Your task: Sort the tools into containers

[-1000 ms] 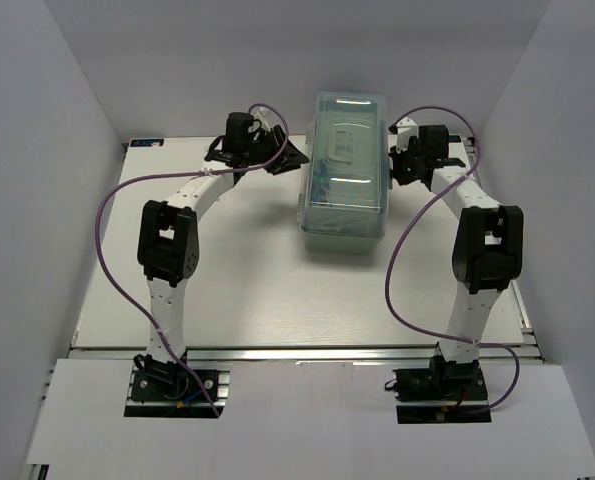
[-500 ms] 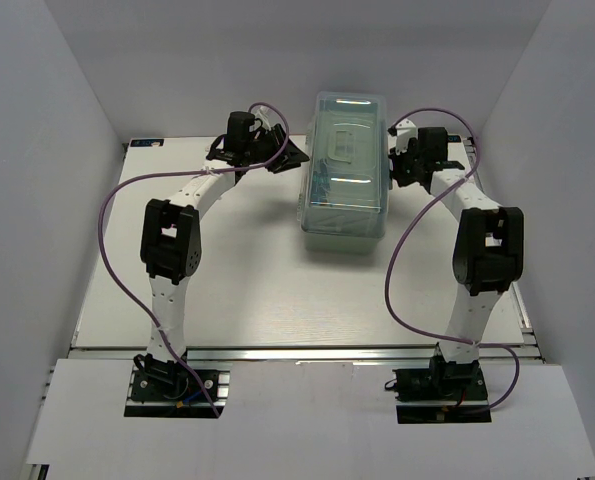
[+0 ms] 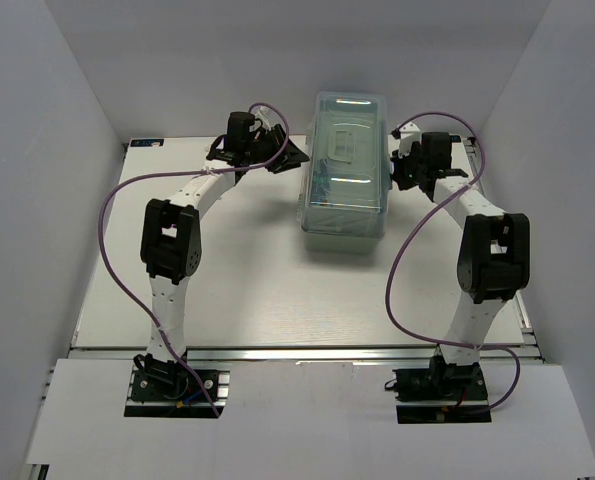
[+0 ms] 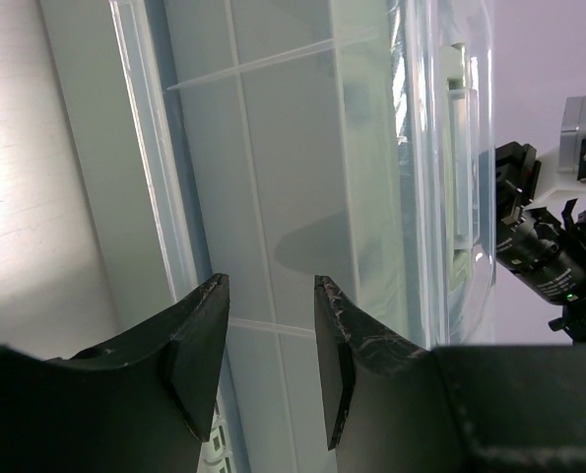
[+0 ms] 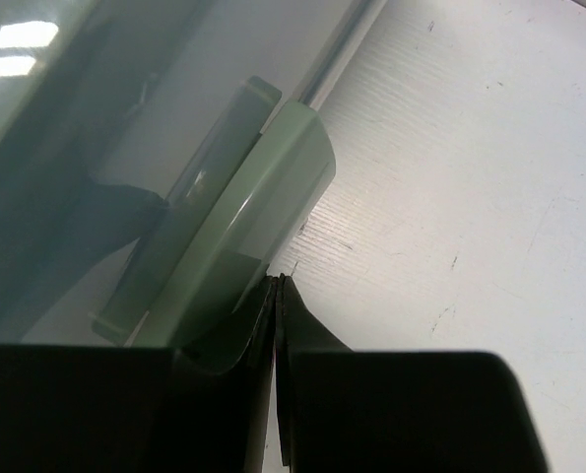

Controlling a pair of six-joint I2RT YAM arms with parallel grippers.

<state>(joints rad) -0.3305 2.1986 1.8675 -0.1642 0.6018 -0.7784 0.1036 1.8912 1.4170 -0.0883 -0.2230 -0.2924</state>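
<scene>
A pale green toolbox [image 3: 343,222] stands on the white tabletop [image 3: 237,290], in the upper middle of the top view. Its see-through lid [image 3: 349,120] is down. Something bluish shows through the lid on the left side, but it is too blurry to tell what it is. No tools lie out on the tabletop.

The left pincer [image 4: 268,288] is at the left side of the toolbox. Its two fingers are apart, with a gap between them and nothing in the gap. In the left wrist view they point at the box's long side wall and are close to it. It is hard to tell if they touch it.

The right pincer [image 5: 276,283] is at the right side of the toolbox. Its two fingers are pressed together, tip to tip, with nothing seen between them. The tips sit right at the lower edge of a pale green latch [image 5: 243,212] on the box's side, in the middle of the right wrist view.
</scene>
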